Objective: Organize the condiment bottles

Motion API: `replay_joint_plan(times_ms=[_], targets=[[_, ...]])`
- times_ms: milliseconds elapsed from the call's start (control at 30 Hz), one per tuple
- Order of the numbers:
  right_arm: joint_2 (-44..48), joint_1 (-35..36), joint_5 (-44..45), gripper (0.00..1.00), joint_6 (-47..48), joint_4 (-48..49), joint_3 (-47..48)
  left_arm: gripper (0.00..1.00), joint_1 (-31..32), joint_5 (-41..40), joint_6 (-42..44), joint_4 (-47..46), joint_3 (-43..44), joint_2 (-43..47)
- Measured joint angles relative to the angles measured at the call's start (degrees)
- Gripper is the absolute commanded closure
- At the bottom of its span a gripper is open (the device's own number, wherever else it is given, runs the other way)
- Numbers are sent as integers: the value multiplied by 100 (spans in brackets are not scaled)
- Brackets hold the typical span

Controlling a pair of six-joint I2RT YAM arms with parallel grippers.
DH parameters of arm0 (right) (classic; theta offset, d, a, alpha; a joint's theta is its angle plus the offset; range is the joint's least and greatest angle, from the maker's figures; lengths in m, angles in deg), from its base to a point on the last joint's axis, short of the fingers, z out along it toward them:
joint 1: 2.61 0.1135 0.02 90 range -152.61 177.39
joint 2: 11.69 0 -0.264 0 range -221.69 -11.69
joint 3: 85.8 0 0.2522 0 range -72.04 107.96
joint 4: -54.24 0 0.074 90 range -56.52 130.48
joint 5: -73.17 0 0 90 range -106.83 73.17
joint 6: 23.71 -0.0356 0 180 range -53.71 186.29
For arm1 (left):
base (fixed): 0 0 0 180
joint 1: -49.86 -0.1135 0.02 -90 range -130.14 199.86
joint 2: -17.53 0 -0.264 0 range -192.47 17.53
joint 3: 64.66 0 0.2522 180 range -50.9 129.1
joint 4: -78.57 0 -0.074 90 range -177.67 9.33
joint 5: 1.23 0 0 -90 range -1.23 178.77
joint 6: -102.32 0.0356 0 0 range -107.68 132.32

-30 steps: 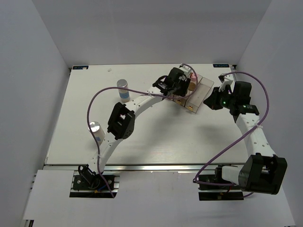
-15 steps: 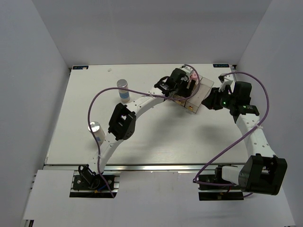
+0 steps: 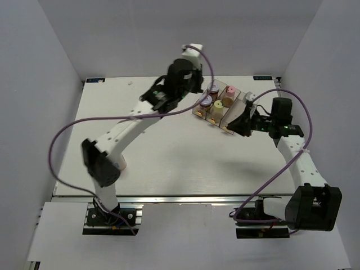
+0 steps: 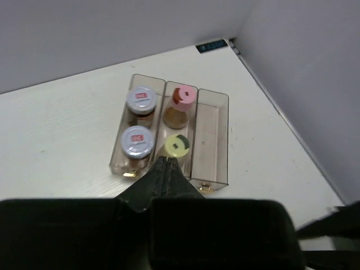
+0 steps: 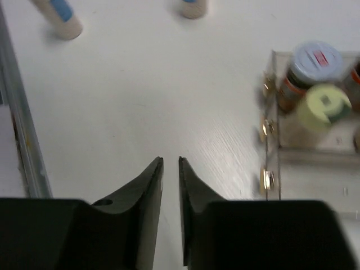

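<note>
A clear brownish three-slot tray (image 3: 235,110) sits at the back right. Its left slot holds two dark brown bottles (image 4: 140,101) (image 4: 137,143) with pale red-marked lids. The middle slot holds the tan pink-lidded bottle (image 4: 183,98) and the pale yellow bottle (image 4: 177,145). The right slot (image 4: 209,132) is empty. My left gripper (image 4: 165,160) is shut and empty, raised high by the tray's left side. My right gripper (image 5: 170,161) is open by a narrow gap and empty, raised well above the table beside the tray's near right corner (image 3: 237,122). Two white/blue bottles (image 5: 57,17) (image 5: 194,7) show only in the right wrist view.
The left arm (image 3: 121,132) arches over the left half of the table and hides the white/blue bottles from above. White walls (image 3: 50,84) close in the left, back and right. The table's metal front edge (image 5: 22,140) runs past the right gripper.
My left gripper has shut and lifted up and back, uncovering the four bottles in it. My right gripper has moved slightly left toward the tray's corner.
</note>
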Motion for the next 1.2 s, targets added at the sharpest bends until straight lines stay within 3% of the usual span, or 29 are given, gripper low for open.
replay_joint_plan(times_ms=[33, 100, 133, 200, 267, 333, 500, 600, 733, 967, 1200], targets=[[-22, 164, -98, 63, 166, -31, 7, 95, -48, -116, -81, 63, -260, 428], [-81, 782, -122, 45, 476, -72, 20, 53, -212, -286, -326, 278, -763, 1292], [-120, 1255, -11, 39, 612, -68, 20, 26, -385, -396, -645, 498, -1040, 1744], [-181, 2098, 234, 35, 660, 94, -4, 13, -721, -503, -833, 688, -1528, 2514], [-295, 3091, 730, 33, 514, 459, -52, 8, -1043, -741, -1038, 994, -2033, 3235], [-511, 3985, 1252, 11, 334, 837, -59, 7, -1132, -911, -1156, 1329, -2295, 3829], [-1543, 5580, 2411, 11, -138, 1810, 92, 5, -1032, -986, -1305, 1908, -2288, 4754], [-2326, 6113, 3132, 11, -555, 2033, 581, 3, -1036, -1036, -1456, 2175, -2256, 5112], [-3392, 6509, 3718, 11, -1049, 2297, 1685, 2, -1036, -1082, -1604, 2435, -2277, 5499], [-4465, 6926, 4483, 11, -1362, 2739, 2822, 2, -1036, -1158, -1626, 2719, -2273, 5840], [-5447, 7079, 4664, 11, -1517, 2684, 3971, 2, -1036, -1182, -1622, 2924, -2277, 5860]])
